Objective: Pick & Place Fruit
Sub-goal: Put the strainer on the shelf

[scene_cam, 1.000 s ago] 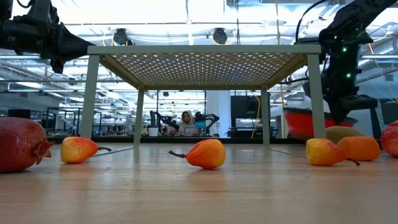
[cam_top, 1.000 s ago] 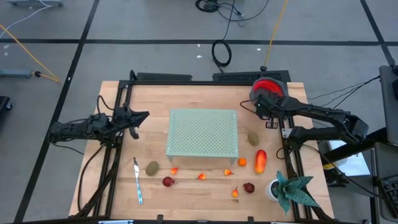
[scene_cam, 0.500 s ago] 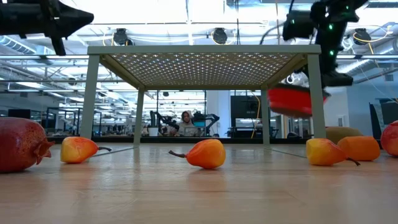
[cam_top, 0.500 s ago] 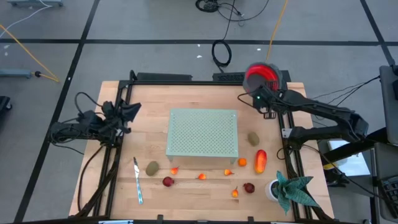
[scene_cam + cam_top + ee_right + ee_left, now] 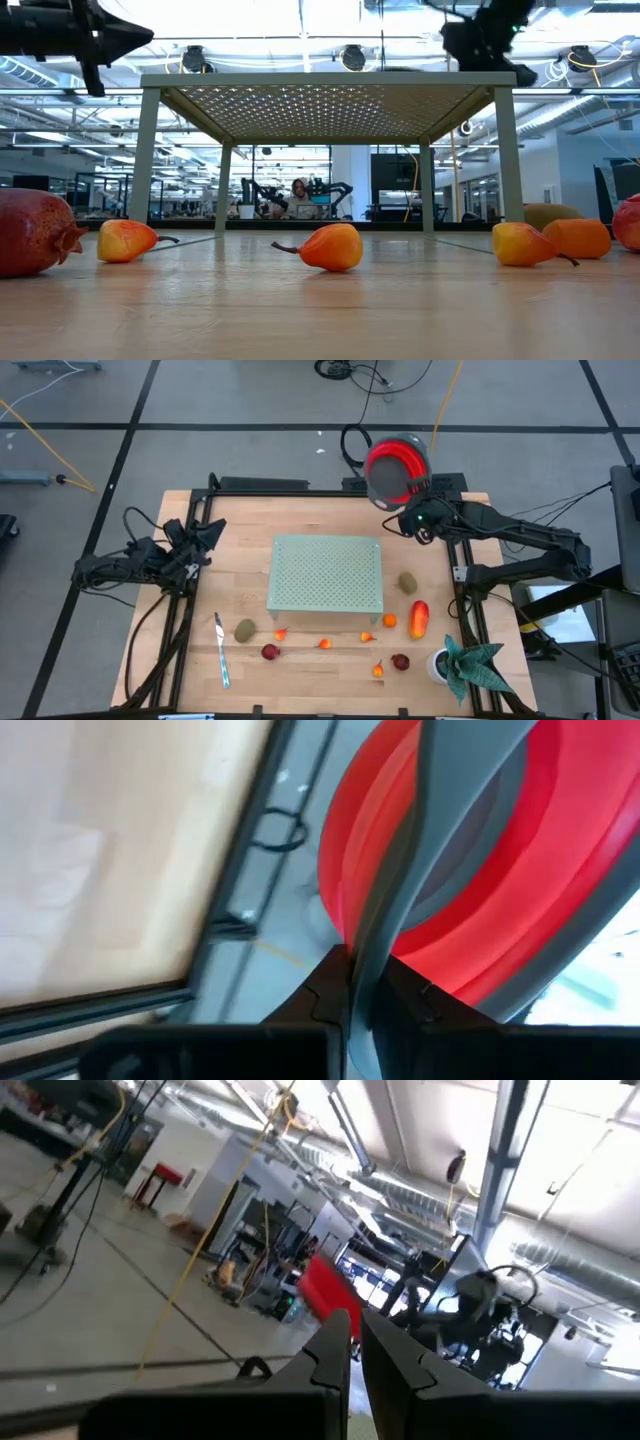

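My right gripper is shut on a red bowl with a grey inside, high over the table's far right corner. My left gripper hangs shut and empty over the table's left side. The fruit lies on the table near the front: two kiwis, a long red-orange piece, dark red round ones and several tiny orange ones. The low view shows the fruit resting on the wood, but not the bowl. My right gripper pinches the bowl's rim between its two fingers, and the wall shows edge-on between them. The fingers slant down from the table's right side. The bowl is lifted clear of the table and tipped on its side.
A pale green perforated stand on legs takes up the table's middle. A silver knife lies at the front left, and a green plant in a white pot stands at the front right. Black frame rails run along the table's edges.
My right gripper has risen from the table's far right corner and rolled, drifting toward the far edge. The red bowl has come up with it, lifted clear and tipped over. My left gripper has drawn back a little toward the left edge and tipped upward.
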Tool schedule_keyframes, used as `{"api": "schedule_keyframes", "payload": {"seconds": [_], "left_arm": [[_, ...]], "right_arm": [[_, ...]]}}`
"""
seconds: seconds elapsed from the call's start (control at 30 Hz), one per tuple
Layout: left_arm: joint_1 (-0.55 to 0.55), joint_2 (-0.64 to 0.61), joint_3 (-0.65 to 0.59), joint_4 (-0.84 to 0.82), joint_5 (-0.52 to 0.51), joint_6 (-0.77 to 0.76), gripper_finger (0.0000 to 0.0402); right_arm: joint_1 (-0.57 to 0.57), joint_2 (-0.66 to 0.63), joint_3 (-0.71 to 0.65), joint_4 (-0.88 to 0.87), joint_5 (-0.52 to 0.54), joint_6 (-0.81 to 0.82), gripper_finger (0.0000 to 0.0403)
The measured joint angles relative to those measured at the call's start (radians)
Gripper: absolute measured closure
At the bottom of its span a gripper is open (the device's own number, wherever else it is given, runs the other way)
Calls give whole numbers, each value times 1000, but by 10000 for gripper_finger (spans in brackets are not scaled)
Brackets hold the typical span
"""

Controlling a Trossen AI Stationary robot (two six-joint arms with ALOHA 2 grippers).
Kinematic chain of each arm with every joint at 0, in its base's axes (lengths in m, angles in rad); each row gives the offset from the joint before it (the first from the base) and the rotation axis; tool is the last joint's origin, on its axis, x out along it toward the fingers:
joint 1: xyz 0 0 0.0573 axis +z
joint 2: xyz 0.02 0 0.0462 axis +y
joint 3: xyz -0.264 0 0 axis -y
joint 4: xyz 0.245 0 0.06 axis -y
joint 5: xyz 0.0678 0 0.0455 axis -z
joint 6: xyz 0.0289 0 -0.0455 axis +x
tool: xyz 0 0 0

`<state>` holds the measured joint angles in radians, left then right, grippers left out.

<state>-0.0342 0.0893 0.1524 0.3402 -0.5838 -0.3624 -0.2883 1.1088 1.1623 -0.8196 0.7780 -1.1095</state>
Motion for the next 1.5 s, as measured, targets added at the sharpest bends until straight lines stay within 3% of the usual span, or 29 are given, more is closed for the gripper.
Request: {"api": "schedule_keyframes", "payload": {"seconds": [0.23, 0.57, 0.83, 1.1, 1.33, 1.5], "left_arm": [[0, 177, 40, 105, -29, -70, 376], [-1, 455, 288, 106, -78, 2, 376], [0, 691, 512, 56, -117, 92, 376], [0, 926, 729, 2, -169, 235, 376], [0, 1133, 920, -94, -327, 331, 376], [0, 1276, 1066, -159, -409, 484, 376]], "right_arm": [[91, 84, 70, 148, 77, -214, 390], [166, 237, 90, 399, 91, -464, 390], [181, 298, 90, 479, 96, -507, 390], [180, 313, 91, 500, 172, -504, 390], [180, 313, 90, 502, 171, -502, 390], [180, 313, 90, 503, 171, -500, 390]]}}
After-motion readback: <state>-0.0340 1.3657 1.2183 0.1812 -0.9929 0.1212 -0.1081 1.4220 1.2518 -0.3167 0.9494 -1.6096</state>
